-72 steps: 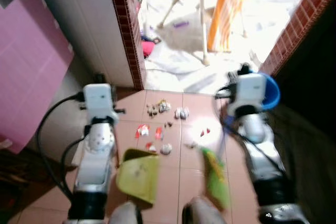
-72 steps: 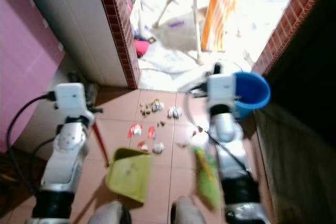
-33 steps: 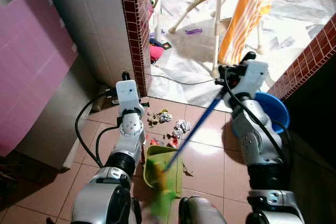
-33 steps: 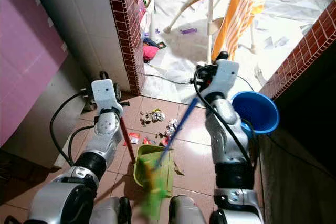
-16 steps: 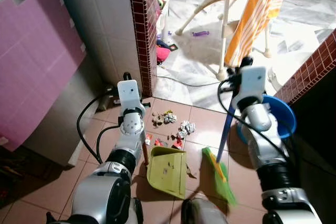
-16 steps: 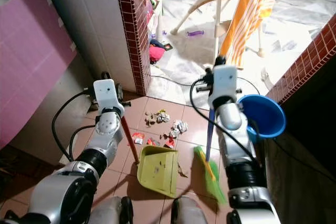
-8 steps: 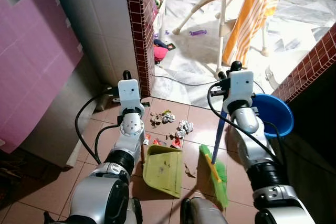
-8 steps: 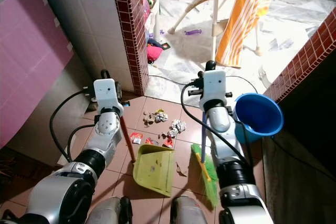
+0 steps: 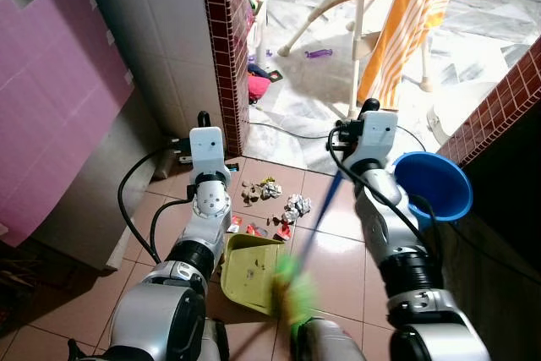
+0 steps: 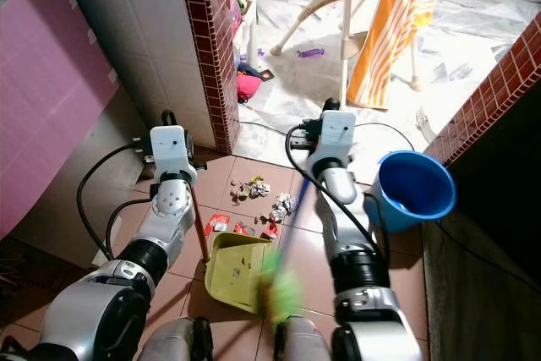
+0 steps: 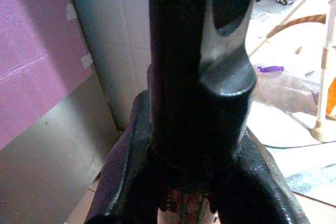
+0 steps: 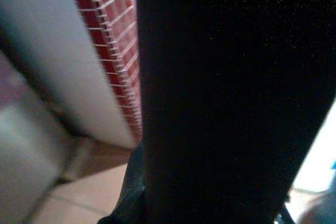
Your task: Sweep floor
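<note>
Yellow-green dustpan (image 9: 248, 270) lies on the terracotta floor tiles (image 9: 338, 259), its red handle (image 10: 199, 224) running up to the left gripper (image 10: 193, 200); whether those jaws pinch it, I cannot tell. Litter (image 9: 275, 196) lies at 12 o'clock of the pan. The blurred green broom (image 9: 292, 289) stands at the pan's 3 o'clock edge, its blue stick rising to the right gripper (image 9: 338, 177), jaws' state likewise unclear.

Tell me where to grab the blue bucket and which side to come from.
Take the bucket by its rim, on the edge nearest the robot's right arm. Its mouth is open and turned upward, so the thin rim is exposed for a pinch from above. Its other side sits close to the brick wall, which leaves little room there. I cannot make out a handle.
</note>
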`<state>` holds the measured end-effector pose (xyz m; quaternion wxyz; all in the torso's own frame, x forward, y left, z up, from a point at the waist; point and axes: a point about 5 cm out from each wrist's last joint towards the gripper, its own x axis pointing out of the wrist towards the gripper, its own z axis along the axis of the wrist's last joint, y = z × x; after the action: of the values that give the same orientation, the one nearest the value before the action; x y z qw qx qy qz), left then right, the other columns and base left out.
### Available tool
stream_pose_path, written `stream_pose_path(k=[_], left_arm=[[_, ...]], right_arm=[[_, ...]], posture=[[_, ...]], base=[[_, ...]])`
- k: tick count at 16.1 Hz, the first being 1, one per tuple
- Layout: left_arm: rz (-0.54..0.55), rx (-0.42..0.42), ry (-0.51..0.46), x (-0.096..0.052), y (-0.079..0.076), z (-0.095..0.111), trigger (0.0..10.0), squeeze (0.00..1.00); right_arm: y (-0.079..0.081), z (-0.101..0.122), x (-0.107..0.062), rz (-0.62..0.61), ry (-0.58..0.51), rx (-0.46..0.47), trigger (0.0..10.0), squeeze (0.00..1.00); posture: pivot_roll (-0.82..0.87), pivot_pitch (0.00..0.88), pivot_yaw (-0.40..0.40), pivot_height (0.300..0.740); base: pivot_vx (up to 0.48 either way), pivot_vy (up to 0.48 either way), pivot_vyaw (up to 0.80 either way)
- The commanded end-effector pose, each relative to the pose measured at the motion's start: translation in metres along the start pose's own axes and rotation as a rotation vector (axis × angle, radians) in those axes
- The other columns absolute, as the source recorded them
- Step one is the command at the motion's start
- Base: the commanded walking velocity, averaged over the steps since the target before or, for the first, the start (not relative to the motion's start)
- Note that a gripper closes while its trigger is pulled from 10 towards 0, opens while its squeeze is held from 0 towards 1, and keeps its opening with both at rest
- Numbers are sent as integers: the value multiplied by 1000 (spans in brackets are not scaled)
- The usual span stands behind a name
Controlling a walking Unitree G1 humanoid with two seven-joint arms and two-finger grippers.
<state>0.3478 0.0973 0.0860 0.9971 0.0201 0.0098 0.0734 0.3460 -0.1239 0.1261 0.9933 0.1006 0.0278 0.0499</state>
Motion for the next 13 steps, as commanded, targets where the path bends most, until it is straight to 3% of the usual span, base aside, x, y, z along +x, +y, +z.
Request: stream_pose_path(k=[1,2,5,8,10,13], left_arm=[[-23,38,75,-6,-2,-15,10000,0],[-27,40,81,-7,-2,-16,10000,0],[-24,24,97,-7,-2,-17,10000,0],[-20,-65,133,-4,2,-18,10000,0],[-47,-103,128,0,2,-13,10000,0],[-82,-158,135,2,4,-12,10000,0]], right_arm=[[8,17,4,36,-52,103,10000,0],[15,39,6,94,-120,140,10000,0],[23,71,6,189,-208,130,10000,0],[31,102,5,319,-296,-60,10000,0],[32,110,8,374,-311,-222,10000,0],[29,113,8,388,-319,-352,10000,0]], posture=[[-165,145,8,740],[-170,148,10,740],[-174,150,10,740],[-179,156,13,740],[-179,163,11,740],[-172,163,10,740]], base=[[0,0,0],[0,0,0],[0,0,0],[0,0,0],[0,0,0],[0,0,0]])
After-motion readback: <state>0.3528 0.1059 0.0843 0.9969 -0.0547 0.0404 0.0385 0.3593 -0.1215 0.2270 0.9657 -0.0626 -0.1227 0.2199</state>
